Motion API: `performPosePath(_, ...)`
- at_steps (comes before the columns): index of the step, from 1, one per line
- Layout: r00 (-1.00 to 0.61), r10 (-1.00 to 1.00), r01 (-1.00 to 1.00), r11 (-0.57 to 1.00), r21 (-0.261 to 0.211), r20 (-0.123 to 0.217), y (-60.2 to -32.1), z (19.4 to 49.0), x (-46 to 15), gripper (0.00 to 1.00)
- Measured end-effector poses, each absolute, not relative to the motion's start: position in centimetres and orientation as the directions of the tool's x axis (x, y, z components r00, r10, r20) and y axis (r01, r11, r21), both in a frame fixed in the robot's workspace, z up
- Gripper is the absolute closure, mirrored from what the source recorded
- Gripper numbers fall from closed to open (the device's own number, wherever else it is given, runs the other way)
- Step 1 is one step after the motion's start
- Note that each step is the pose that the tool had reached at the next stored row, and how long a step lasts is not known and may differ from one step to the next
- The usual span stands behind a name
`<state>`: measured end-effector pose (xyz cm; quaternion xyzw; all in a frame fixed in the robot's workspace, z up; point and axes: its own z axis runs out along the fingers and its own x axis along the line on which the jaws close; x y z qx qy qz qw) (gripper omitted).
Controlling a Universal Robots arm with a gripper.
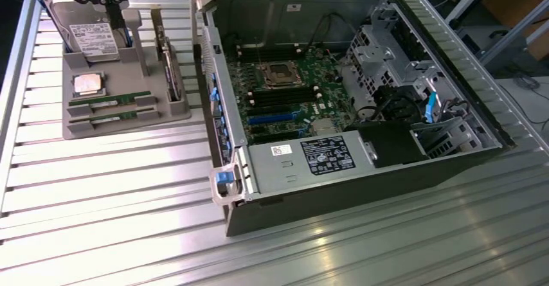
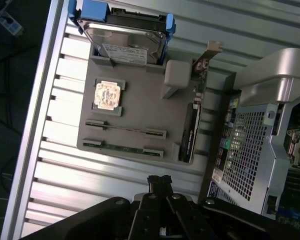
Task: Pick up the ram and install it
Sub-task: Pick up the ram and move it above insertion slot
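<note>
Wrist view gives me both sticks standing on edge in their slots in the grey tray (image 2: pixel 140 107). The first ram stick (image 2: pixel 125 128) sits just beside the square processor chip (image 2: pixel 108 94). The second ram stick (image 2: pixel 122 148) lies parallel to it, nearer the tray's edge. Neither is touched. From the exterior view I read them as green strips, first ram stick (image 1: pixel 110 99) and second ram stick (image 1: pixel 112 114), near the tray's front edge.

My claw (image 2: pixel 160 181) hangs above the tray, with its fingers drawn together and nothing between them. In the exterior view the claw (image 1: pixel 114 13) hangs over the tray's far end, by the upright hard drive (image 1: pixel 92 38).

An expansion card (image 2: pixel 190 132) stands on edge along the tray's side nearest the computer case (image 1: pixel 360 196). The case lies open on the slatted desk (image 1: pixel 128 189) at the exterior view's right, motherboard (image 1: pixel 283 93) facing up.
</note>
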<state>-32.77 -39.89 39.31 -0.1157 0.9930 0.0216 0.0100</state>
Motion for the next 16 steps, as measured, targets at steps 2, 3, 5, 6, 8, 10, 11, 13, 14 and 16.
performPosePath(2,-0.971,-0.239,-0.240,0.970,0.041,-0.025,-39.90,39.31,-32.78,0.90)
performPosePath(3,-0.969,-0.246,-0.247,0.968,0.041,-0.025,-39.89,39.31,-32.78,0.90)
performPosePath(5,-0.965,-0.260,-0.261,0.964,0.041,-0.025,-39.89,39.31,-32.78,0.90)
performPosePath(6,-0.960,-0.278,-0.279,0.959,0.040,-0.025,-39.90,39.31,-32.78,0.90)
performPosePath(8,-0.956,-0.291,-0.292,0.956,0.040,-0.025,-39.89,39.31,-32.78,0.90)
performPosePath(10,-0.953,-0.301,-0.302,0.952,0.040,-0.025,-39.89,39.31,-32.78,0.90)
performPosePath(11,-0.952,-0.306,-0.307,0.951,0.040,-0.025,-39.89,39.31,-32.78,0.90)
performPosePath(13,-0.947,-0.321,-0.322,0.946,0.040,-0.025,-39.90,39.31,-32.78,0.90)
performPosePath(14,-0.945,-0.326,-0.326,0.944,0.040,-0.025,-39.90,39.31,-32.78,0.90)
performPosePath(16,-0.942,-0.335,-0.336,0.941,0.040,-0.025,-39.89,39.31,-32.78,0.90)
